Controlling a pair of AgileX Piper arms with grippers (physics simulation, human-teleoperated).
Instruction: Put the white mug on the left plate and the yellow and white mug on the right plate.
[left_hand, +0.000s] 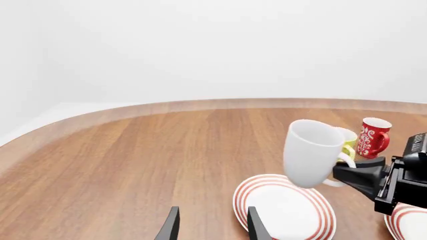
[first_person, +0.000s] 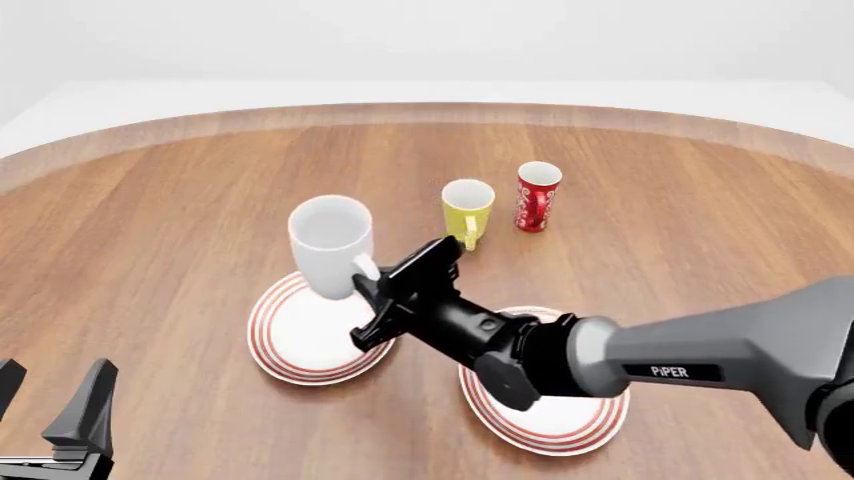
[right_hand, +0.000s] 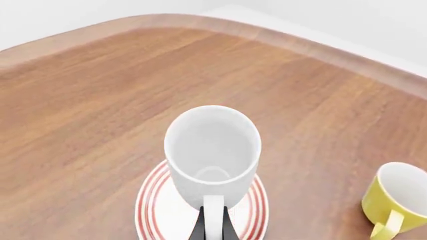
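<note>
right gripper clamped on white mug handle, seemingly just above left plate. left gripper spread, idle. yellow and white mug waiting at 12 o'clock of right plate.

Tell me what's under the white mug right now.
The left plate lies below the white mug, which the right gripper holds by its handle. The left wrist view shows a gap between mug and plate. The mug covers part of the plate's far side.
</note>
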